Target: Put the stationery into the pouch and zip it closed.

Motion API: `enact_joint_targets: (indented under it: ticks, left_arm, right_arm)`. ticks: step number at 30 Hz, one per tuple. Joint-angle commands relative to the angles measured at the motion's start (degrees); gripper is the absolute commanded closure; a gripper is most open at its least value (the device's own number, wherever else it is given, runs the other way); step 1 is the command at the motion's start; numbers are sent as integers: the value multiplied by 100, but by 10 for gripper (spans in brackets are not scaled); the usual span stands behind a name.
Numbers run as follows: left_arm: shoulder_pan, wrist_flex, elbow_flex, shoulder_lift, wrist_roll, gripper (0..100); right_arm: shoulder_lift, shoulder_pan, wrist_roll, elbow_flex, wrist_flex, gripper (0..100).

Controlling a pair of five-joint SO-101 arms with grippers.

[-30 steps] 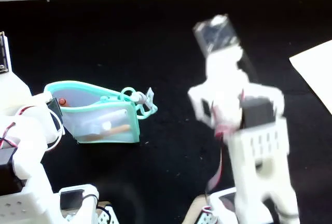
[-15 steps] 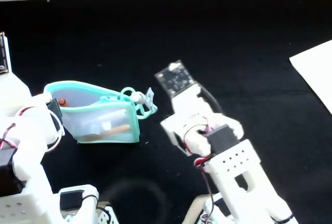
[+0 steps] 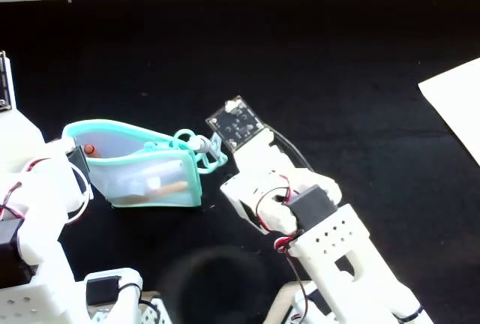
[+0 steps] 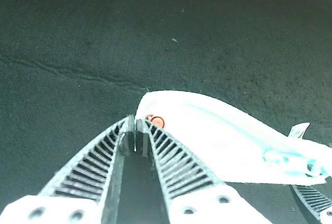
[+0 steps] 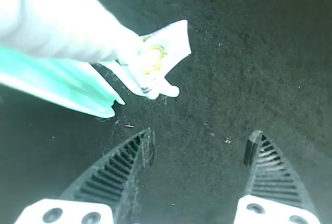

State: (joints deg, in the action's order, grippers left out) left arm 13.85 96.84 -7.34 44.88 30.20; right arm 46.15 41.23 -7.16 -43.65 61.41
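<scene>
A: Translucent pouch (image 3: pixel 146 174) with mint-green trim, standing on the black table (image 3: pixel 360 61).
B: Long axis running from the left gripper (image 4: pixel 135 125), jaws clenched on one end, across to the right gripper (image 5: pixel 202 137), jaws released and spread wide.
A: Zipper pull (image 5: pixel 155 60) just ahead of those spread jaws, untouched.
B: Stationery (image 3: pixel 161 187) inside, blurred behind the wall, hard to make out.

High camera looking down over table (image 3: pixel 360 61), wrist cameras close, all sharing the pouch (image 3: pixel 146 174)
</scene>
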Motion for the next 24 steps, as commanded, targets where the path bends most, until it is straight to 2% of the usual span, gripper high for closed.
enact_joint_targets:
  ticks: [1,10,18,24]
  left_arm:
    - [-127,193,-365,-92,-18,993]
    - [-127,193,-365,-92,-18,993]
    - [-127,193,-374,-92,-18,993]
    - [-127,193,-374,-92,-18,993]
  right_arm:
    - [136,75,422,338,22,717]
    - [92,75,1415,365,-127,717]
    - [75,198,1908,330,-400,717]
    - [75,198,1916,215,-673,717]
